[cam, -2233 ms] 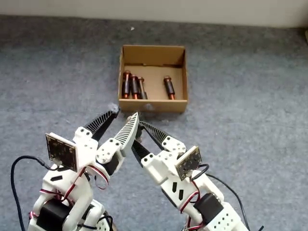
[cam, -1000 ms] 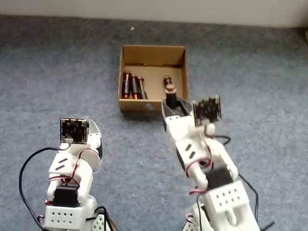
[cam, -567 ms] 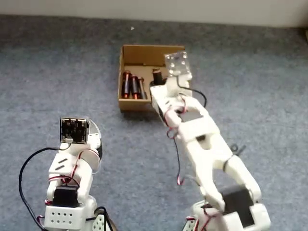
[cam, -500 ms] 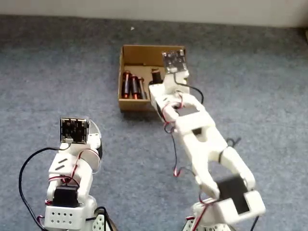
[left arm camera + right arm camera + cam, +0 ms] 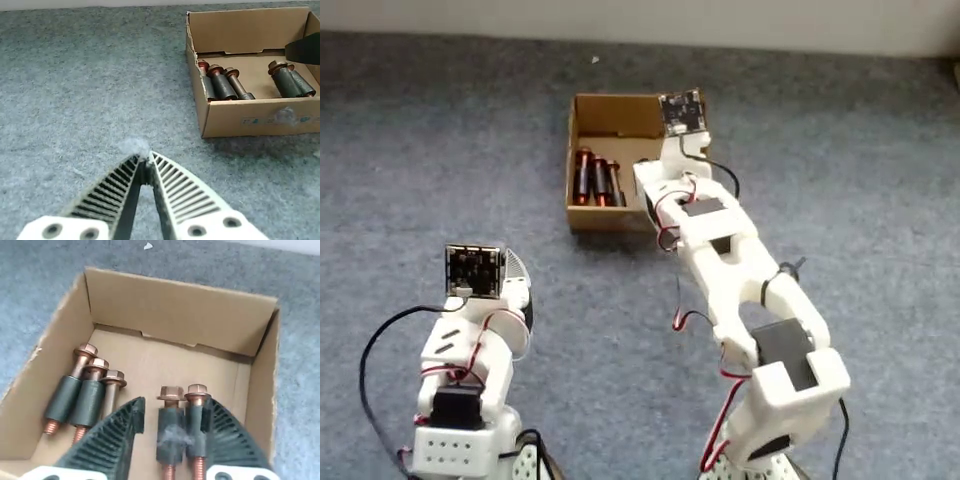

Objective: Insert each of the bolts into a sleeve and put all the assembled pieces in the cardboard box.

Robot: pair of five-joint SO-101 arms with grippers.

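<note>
The cardboard box holds a group of three copper bolts in dark sleeves on its left side. My right arm stretches over the box's right half. In the right wrist view, my right gripper stands open low in the box, and two sleeved bolts lie side by side between its fingers. In the left wrist view these two pieces rest on the box floor beside the group of three. My left gripper is shut and empty above the carpet, well short of the box.
Grey carpet covers the surface all around the box. A small tuft of fluff clings to the fingertips of the left gripper. The left arm is folded back at the near left.
The two grippers parted near the box front and the left arm drew back. The right arm carried a sleeved bolt over the front wall into the box, where it now lies beside another.
</note>
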